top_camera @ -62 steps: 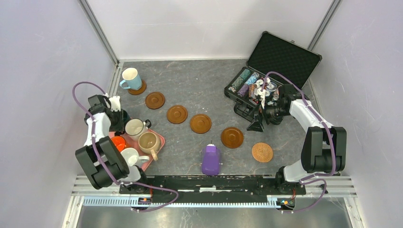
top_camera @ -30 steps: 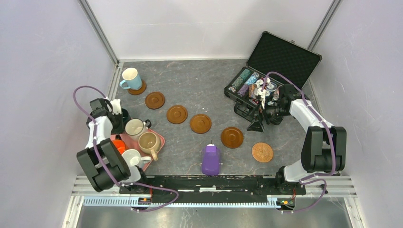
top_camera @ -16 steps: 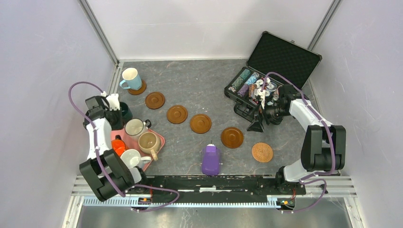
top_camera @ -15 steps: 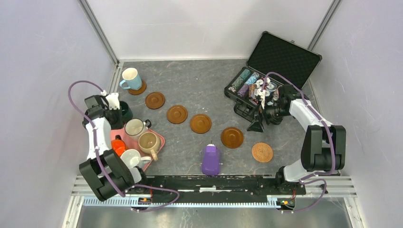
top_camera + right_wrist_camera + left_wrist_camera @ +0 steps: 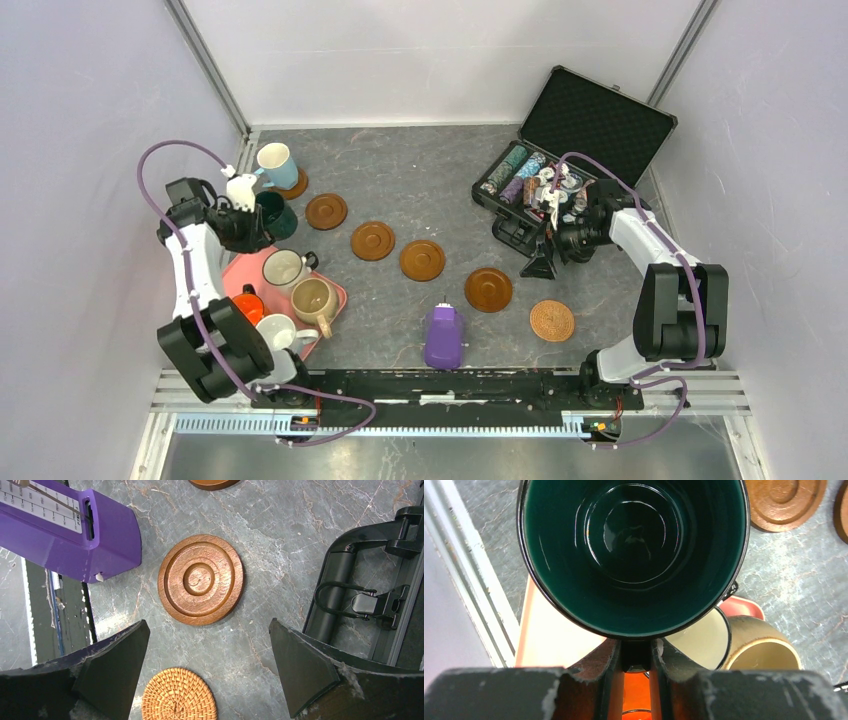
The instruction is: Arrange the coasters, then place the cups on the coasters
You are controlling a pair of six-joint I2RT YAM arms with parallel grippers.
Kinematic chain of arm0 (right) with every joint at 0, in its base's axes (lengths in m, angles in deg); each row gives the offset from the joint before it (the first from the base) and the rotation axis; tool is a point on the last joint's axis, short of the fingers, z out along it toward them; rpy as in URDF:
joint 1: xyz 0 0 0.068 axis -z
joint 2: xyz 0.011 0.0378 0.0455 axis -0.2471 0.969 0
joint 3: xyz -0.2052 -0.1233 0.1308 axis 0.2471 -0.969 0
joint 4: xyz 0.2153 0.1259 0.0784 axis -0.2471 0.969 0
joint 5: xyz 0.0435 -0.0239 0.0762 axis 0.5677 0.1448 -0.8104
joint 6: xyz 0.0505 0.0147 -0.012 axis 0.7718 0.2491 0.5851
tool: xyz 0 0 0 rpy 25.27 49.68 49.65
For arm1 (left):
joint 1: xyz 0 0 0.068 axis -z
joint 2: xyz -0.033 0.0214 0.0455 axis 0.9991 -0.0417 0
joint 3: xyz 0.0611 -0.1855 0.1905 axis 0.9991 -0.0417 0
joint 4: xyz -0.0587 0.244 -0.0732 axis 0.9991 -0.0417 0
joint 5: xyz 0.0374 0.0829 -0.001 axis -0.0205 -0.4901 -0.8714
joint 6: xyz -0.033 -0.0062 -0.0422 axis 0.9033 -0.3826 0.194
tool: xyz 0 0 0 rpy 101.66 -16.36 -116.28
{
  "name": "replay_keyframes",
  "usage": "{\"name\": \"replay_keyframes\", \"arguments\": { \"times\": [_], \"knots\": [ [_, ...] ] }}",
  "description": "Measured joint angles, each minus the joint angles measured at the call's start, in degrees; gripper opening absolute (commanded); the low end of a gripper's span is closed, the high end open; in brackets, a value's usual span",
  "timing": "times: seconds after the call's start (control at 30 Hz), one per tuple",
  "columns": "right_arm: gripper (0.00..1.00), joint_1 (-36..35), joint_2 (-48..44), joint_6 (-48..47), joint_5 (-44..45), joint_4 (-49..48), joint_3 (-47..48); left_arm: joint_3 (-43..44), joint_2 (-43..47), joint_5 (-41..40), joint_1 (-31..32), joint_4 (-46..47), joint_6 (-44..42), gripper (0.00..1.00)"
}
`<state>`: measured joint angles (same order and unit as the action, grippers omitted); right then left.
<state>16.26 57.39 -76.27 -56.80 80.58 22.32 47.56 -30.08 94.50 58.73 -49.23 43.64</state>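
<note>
My left gripper (image 5: 250, 218) is shut on the handle of the dark green cup (image 5: 273, 214), which hangs over the far corner of the pink tray (image 5: 333, 290). In the left wrist view the green cup (image 5: 634, 555) fills the top, its handle pinched by my left gripper (image 5: 635, 654). The light blue cup (image 5: 275, 165) stands on a coaster (image 5: 296, 187). Empty dark coasters (image 5: 326, 211) (image 5: 372, 240) (image 5: 422, 260) (image 5: 488, 289) run in a diagonal line down to a woven coaster (image 5: 551, 320). My right gripper (image 5: 540, 262) (image 5: 210, 665) hangs open above the table, between a dark coaster (image 5: 201, 579) and the black case.
On the pink tray stand a cream cup (image 5: 284, 268), a beige cup (image 5: 315, 298), an orange cup (image 5: 250, 301) and a white cup (image 5: 272, 330). A purple device (image 5: 443, 337) lies near the front. An open black case (image 5: 598, 118) of poker chips sits at the back right.
My left arm has lifted the dark green cup from the far end of the tray and carried it toward the far side, closer to the blue cup. The right arm has not moved.
</note>
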Motion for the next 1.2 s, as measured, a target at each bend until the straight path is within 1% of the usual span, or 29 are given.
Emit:
{"name": "replay_keyframes", "arguments": {
  "times": [0.2,0.3,0.5,0.6,0.7,0.9,1.03,1.2],
  "knots": [
    [0.98,0.48,0.0,-0.04,-1.46,0.39,0.07,5.14,-4.07,3.15,2.45,-2.64,-4.57,0.02],
    [0.98,1.22,0.85,-1.33,-3.1,2.54,0.85,7.5,-6.03,4.17,4.35,-3.02,-6.25,0.02],
    [0.98,3.08,3.67,-5.07,-4.96,6.29,1.88,13.33,-13.0,5.68,7.28,-2.82,-8.26,0.02],
    [0.98,3.54,3.72,-4.79,-4.92,6.05,1.88,15.15,-16.65,5.84,8.09,-2.73,-9.01,0.02],
    [0.98,3.74,3.08,-1.53,-4.42,2.91,1.36,15.82,-19.52,5.75,8.87,-2.36,-9.27,0.02],
    [0.98,3.74,-2.82,7.87,-0.5,-6.69,-2.75,16.37,-23.37,5.53,10.51,-1.62,-10.93,0.03],
    [0.98,3.74,-3.58,10.84,1.49,-9.84,-2.84,16.98,-25.68,5.33,11.5,-0.15,-11.32,0.04],
    [0.98,3.74,-3.58,12.46,3.28,-11.34,-2.84,17.0,-27.71,5.07,12.94,1.9,-12.37,0.05]
  ]
}}
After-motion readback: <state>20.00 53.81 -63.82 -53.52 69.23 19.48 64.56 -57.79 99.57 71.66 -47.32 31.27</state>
